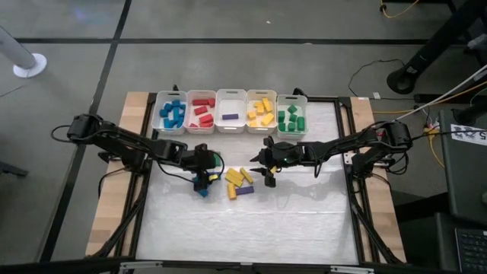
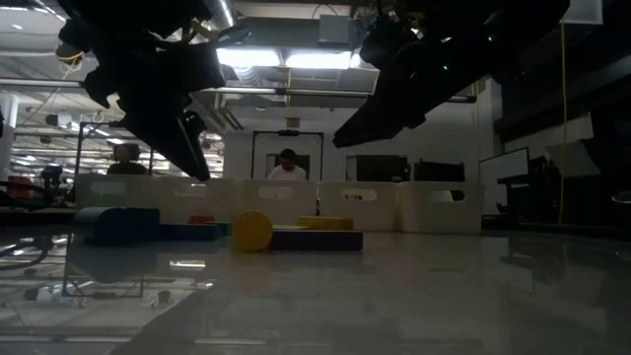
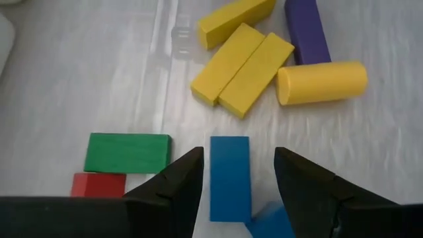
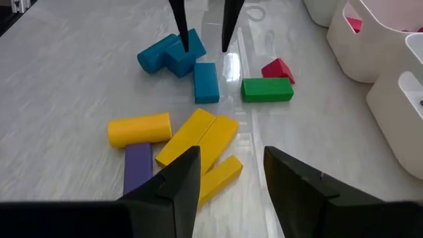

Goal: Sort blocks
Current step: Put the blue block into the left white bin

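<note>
Blue bar (image 3: 229, 177) between the left tool's (image 3: 238, 173) spread fingers.

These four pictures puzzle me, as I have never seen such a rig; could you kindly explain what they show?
They show one moment from four cameras: overhead, table level, and one on each wrist. Two dark robot arms work at a table, sorting toy blocks by colour into five white bins. The left gripper is open, poised over a blue bar. The right gripper is open above the yellow bars, holding nothing. A yellow cylinder, purple bar, green bar and red block remain loose.
</note>
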Robot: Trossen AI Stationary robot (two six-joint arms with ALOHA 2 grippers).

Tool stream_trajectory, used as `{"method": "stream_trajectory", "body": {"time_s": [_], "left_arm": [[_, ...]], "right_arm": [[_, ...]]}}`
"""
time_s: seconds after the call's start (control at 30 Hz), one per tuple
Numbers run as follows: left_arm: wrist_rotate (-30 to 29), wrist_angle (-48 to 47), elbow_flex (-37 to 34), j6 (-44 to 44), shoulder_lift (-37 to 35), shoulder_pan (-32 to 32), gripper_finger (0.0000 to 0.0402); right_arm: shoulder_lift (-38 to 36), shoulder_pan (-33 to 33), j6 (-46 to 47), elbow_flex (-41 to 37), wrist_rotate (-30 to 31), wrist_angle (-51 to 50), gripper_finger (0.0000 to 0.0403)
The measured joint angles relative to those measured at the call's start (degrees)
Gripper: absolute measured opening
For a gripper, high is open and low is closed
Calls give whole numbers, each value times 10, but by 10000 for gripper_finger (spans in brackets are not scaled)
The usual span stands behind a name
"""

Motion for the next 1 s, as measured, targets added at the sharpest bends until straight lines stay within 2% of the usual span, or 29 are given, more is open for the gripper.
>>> {"method": "stream_trajectory", "body": {"time_s": [0.6,0.9,1.0], "left_arm": [[0,24,19,-16,138,-11,172],[-8,22,20,-14,152,-11,171],[-7,22,20,-9,151,-11,151]], "right_arm": [[0,0,0,0,2,8,167],[0,0,0,0,1,8,167],[0,0,0,0,1,7,167]]}}
